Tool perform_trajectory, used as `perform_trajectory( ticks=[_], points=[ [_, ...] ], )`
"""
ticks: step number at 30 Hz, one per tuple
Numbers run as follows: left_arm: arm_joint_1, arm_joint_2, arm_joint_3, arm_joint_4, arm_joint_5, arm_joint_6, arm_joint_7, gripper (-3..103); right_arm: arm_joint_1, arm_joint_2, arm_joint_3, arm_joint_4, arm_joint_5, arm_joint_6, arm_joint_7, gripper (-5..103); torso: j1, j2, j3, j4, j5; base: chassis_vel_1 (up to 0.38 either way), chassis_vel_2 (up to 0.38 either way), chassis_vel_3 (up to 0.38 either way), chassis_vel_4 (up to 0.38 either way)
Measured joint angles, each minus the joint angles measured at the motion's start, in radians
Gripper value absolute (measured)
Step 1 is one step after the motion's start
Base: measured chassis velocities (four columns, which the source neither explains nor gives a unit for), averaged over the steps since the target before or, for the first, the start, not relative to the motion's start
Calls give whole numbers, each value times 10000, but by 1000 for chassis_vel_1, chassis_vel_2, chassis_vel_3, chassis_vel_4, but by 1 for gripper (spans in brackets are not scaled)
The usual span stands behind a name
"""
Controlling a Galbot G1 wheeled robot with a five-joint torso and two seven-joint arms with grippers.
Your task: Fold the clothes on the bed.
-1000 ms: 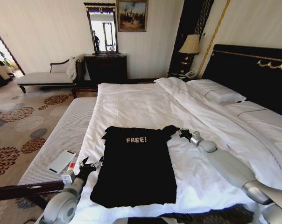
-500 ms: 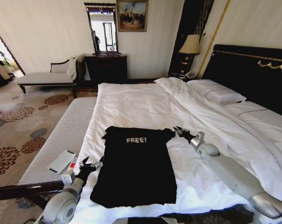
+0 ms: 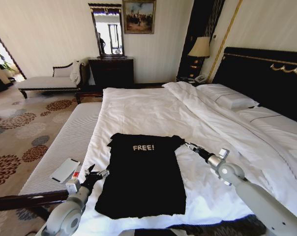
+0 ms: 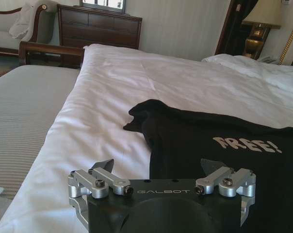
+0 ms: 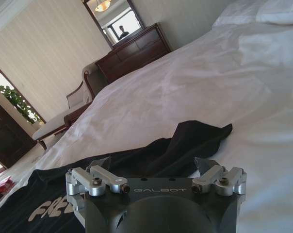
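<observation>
On the near half of the bed (image 3: pixel 153 105), toward its left edge, lies the black T-shirt (image 3: pixel 143 179), spread flat and face up in a long rectangular shape, collar end at 12 o'clock, hem at 6 o'clock. Fabric is soft and matte, with a small white "FREE!" print (image 3: pixel 144 147) across the chest. One short sleeve points out at 10 o'clock; the other, at 2 o'clock, is rumpled into loose folds, as the right wrist view confirms.

Left gripper (image 3: pixel 98 173) sits at 8 o'clock of the shirt, just beside its left edge and low over the sheet. Its two dark fingers stand well apart with nothing between them; in the left wrist view one fingertip (image 4: pixel 212 166) appears over the black cloth and the other over white sheet. Contact with the fabric cannot be told.

Right gripper (image 3: pixel 188 145) is at 2 o'clock of the shirt, near the rumpled sleeve, on a grey rounded arm reaching in from 4 o'clock. Its fingers are likewise spread, holding nothing.

Bedding is white and lightly creased; a folded duvet (image 3: pixel 222 123) runs along the right side, with white pillows (image 3: pixel 229 98) against a dark headboard (image 3: pixel 266 73) trimmed in gold. At 9 o'clock of the bed lies a pale ribbed bench (image 3: pixel 65 142) carrying a flat white rectangular object (image 3: pixel 65 169). Beyond, a patterned floral carpet (image 3: pixel 15 142).
</observation>
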Motion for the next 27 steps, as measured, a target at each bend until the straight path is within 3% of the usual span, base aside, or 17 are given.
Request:
perform_trajectory(
  ticks=[4,9,12,21,22,27],
  points=[
    [55,29,-61,-18,-29,8,-15,100,383,159,-581,-374,-46,94,141,99,0,0,0,4,-3,0,0,0,0],
    [35,41,-59,-1,-52,20,-31,100,951,293,-1265,-1127,-147,250,204,84,2,0,1,1,-3,0,0,0,0],
    [52,37,-102,-14,-91,27,-37,100,1250,375,-1519,-1523,-131,276,218,68,3,0,1,0,-3,0,0,0,0],
    [-29,49,-96,84,-71,28,-36,100,1730,585,-1896,-2066,-411,521,217,57,3,0,1,1,-3,0,0,0,0],
    [-48,64,-97,86,-82,28,-36,100,1787,603,-1952,-2137,-453,534,217,51,3,0,1,1,-2,0,0,0,0],
    [-74,91,-122,88,-88,28,-36,100,1894,632,-2050,-2329,-559,549,212,51,2,0,1,0,-3,0,0,0,0]
  ],
)
